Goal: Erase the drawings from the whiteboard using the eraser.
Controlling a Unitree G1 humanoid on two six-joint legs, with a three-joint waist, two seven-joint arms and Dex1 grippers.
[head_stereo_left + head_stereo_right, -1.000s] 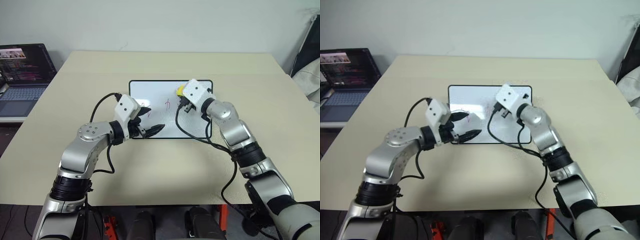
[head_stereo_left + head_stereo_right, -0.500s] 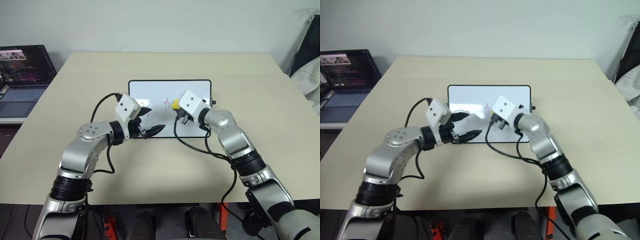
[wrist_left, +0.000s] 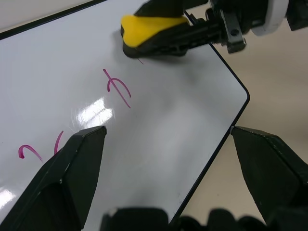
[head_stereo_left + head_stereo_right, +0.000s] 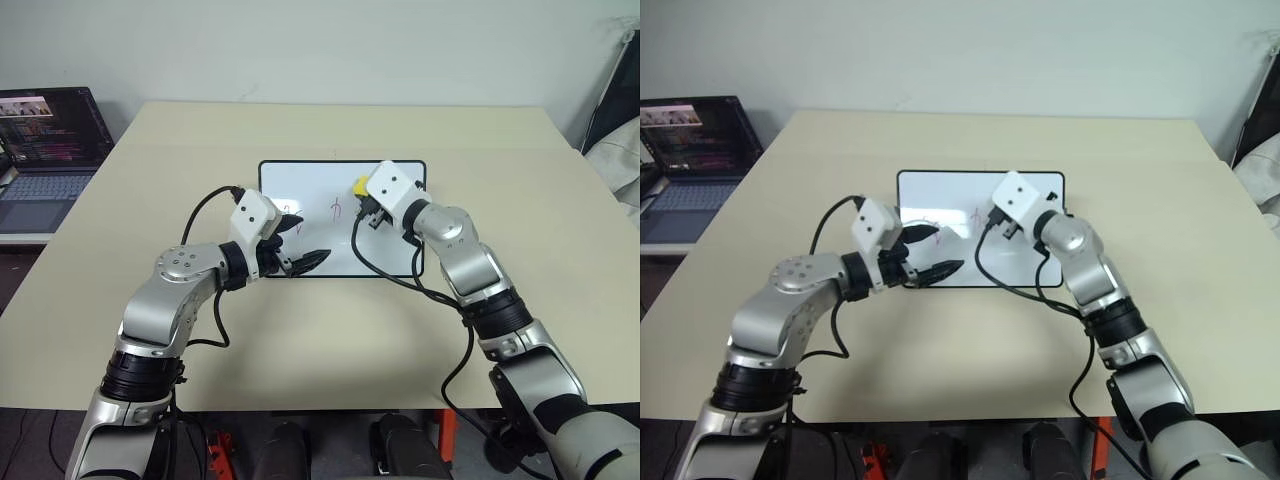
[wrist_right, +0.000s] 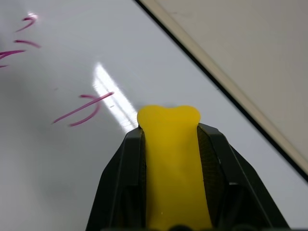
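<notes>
At the far left, a laptop (image 4: 45, 150) is sitting open beside the tabletop (image 4: 150, 330). The left claw (image 4: 297, 243) is hovering over the near left part of the whiteboard (image 4: 300, 180), its black fingers spread wide apart and pinching nothing. Just beyond it, pink drawings (image 3: 118, 87) are still showing on the white surface: a scribble by the left claw and a cross-shaped mark nearer the middle. To the right, the right claw (image 4: 362, 200) is pinching the eraser (image 4: 358, 185), the yellow block pressed between its two fingers. Half a second ago the eraser was sitting lower and closer to the middle mark; it is now lying further up the board toward the far right corner, just beside that mark. This reads as one wiping stroke running across the right portion, where a bit of pink is still showing by the eraser, while the middle and left marks are still waiting.
</notes>
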